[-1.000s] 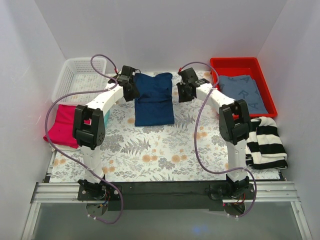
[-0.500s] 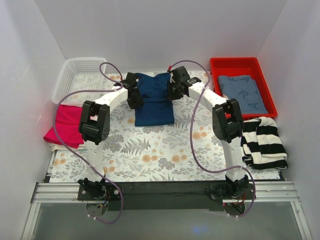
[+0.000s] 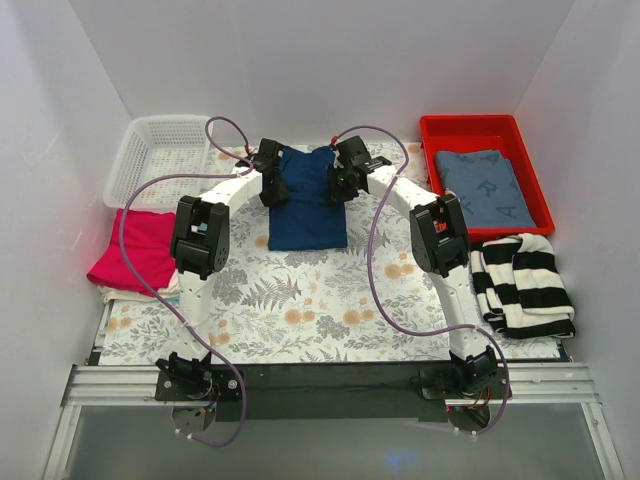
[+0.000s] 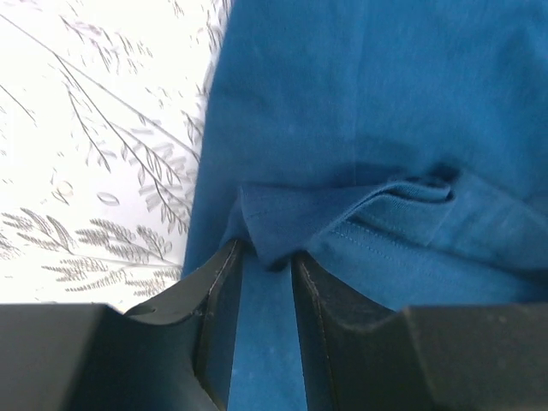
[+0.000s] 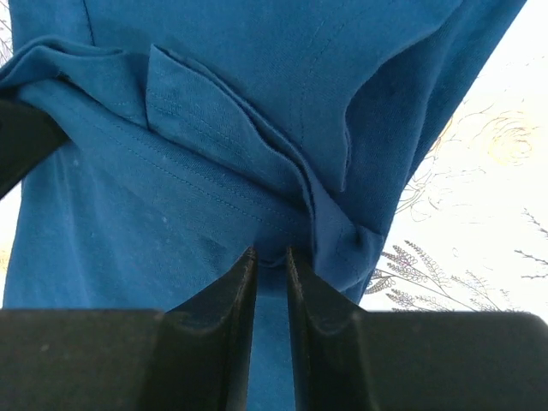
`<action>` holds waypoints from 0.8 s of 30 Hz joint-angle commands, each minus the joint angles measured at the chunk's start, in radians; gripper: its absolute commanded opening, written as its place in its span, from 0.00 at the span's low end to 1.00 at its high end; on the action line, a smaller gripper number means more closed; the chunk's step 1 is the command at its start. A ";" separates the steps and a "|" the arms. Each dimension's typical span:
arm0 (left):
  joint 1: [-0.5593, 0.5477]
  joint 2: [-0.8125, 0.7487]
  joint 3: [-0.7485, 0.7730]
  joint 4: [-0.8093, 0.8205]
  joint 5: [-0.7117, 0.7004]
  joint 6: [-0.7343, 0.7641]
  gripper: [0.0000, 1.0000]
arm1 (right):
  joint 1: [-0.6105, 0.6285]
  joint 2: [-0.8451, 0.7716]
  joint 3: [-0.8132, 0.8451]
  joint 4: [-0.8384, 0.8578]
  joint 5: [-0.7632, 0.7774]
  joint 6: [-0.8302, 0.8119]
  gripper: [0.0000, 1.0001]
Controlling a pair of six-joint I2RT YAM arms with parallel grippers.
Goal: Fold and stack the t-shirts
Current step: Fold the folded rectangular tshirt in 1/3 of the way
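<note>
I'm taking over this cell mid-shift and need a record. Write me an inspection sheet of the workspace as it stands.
Surface: floral table cover, lying flat.
Job's things: navy t-shirt folded at the far middle; pink t-shirt at the left edge; grey-blue t-shirt in the red tray; striped t-shirt at the right edge.
Clutter: white basket at the far left.
Grippers: left gripper and right gripper each pinch a fold of the navy t-shirt, one on each side.
Cables: purple cables loop off both arms.
Surroundings: white walls on three sides.
</note>
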 commanded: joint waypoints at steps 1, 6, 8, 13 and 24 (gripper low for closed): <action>0.004 -0.035 -0.008 0.105 -0.082 -0.006 0.28 | -0.003 -0.032 0.058 0.031 0.022 -0.008 0.25; 0.004 -0.026 0.013 0.188 -0.071 -0.003 0.28 | -0.006 -0.075 0.061 0.056 0.082 -0.029 0.24; 0.004 -0.011 0.032 0.213 -0.067 -0.002 0.28 | -0.008 -0.090 0.058 0.058 0.096 -0.034 0.24; 0.006 0.031 0.079 0.263 -0.106 -0.013 0.27 | -0.012 -0.158 0.026 0.059 0.122 -0.051 0.24; 0.018 -0.146 -0.042 0.182 -0.025 0.067 0.37 | -0.003 -0.394 -0.280 0.033 0.102 -0.097 0.40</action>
